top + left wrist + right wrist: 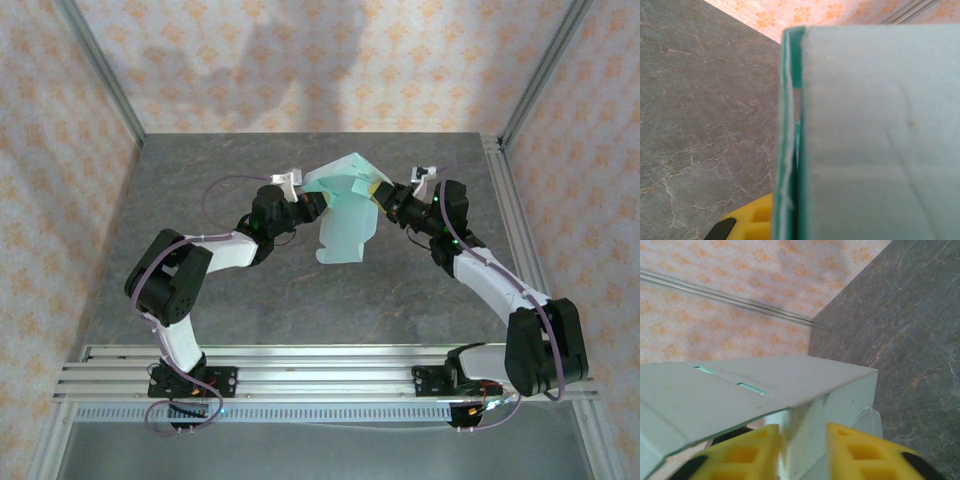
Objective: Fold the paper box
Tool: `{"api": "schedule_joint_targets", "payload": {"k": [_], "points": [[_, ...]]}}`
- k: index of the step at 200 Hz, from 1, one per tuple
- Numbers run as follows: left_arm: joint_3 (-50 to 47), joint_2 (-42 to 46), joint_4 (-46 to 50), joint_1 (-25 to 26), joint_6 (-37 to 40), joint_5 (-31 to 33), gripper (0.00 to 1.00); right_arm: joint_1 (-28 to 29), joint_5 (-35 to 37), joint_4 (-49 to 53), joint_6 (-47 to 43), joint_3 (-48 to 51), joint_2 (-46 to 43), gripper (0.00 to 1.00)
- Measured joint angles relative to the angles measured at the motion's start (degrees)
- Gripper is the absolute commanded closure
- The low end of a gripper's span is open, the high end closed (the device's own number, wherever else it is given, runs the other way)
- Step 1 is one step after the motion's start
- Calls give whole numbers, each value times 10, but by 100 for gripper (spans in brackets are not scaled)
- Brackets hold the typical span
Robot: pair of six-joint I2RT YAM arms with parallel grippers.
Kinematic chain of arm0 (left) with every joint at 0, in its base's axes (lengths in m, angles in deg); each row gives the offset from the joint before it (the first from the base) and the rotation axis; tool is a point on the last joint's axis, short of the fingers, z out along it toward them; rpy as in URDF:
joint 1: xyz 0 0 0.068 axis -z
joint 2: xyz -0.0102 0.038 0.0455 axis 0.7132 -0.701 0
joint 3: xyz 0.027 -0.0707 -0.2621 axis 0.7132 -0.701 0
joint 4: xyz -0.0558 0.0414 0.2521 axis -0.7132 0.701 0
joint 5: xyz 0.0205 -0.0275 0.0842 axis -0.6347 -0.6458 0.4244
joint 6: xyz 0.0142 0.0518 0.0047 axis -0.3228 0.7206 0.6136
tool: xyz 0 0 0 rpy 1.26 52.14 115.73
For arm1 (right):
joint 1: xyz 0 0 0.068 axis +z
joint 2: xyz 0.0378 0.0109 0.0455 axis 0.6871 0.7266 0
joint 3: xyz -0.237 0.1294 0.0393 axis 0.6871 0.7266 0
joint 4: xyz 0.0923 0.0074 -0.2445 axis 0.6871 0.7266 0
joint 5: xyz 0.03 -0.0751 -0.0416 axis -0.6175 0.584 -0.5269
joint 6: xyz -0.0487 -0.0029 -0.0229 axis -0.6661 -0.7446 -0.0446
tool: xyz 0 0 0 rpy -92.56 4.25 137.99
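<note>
Grey table (250, 290): open surface left of, right of and below the box, frame rail (508, 210) along its right edge. Paper box (345, 215), upper centre, partly folded, bottom flap edge free. Left gripper (312, 207) clamped tight on the box's left edge. Right gripper (382, 197) closing at the right side, its yellow fingers (752, 447) still apart.
</note>
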State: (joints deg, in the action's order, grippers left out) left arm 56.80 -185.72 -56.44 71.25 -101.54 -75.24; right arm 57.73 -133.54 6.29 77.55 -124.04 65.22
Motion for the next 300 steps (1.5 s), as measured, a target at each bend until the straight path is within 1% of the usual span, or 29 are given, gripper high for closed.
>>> {"api": "schedule_joint_targets", "payload": {"k": [15,50,56,71,78,91,106,140,157,179,198,213,229,248,266,281,300], "points": [[0,-1,0,0,0,0,100,0,0,2,-2,-1,0,100],[0,-3,0,0,0,3,100,-1,2,11,-2,-2,0,100],[0,-3,0,0,0,3,100,-1,3,12,-3,-2,0,91],[0,-3,0,0,0,7,100,-1,3,15,-5,-2,0,61],[0,-3,0,0,-2,12,100,-1,5,17,-8,-2,-1,52],[-1,-3,-2,1,-6,20,100,-3,7,25,-13,-2,-5,45],[-1,-3,-4,1,-11,35,100,-11,7,32,-16,-2,-18,41],[-1,-4,-4,1,-23,86,100,-48,20,65,-33,-2,-83,39],[-1,-8,-4,1,-26,117,100,-47,29,115,-57,-18,-106,39],[-1,-10,2,2,-22,160,100,-34,55,192,-96,-61,-114,39],[-7,-8,2,9,-15,216,100,-2,105,284,-147,-122,-113,40],[-24,1,12,19,-9,256,100,26,146,332,-180,-167,-111,41],[-33,8,27,28,-4,285,100,54,195,374,-213,-217,-99,41],[-35,12,33,30,-3,307,100,94,257,419,-247,-282,-66,41],[-35,14,34,30,-4,319,100,142,310,454,-282,-349,-16,42],[-36,16,34,30,-4,329,100,174,338,479,-304,-390,23,45],[-41,21,34,30,-3,336,100,203,365,519,-330,-445,74,47]]}}
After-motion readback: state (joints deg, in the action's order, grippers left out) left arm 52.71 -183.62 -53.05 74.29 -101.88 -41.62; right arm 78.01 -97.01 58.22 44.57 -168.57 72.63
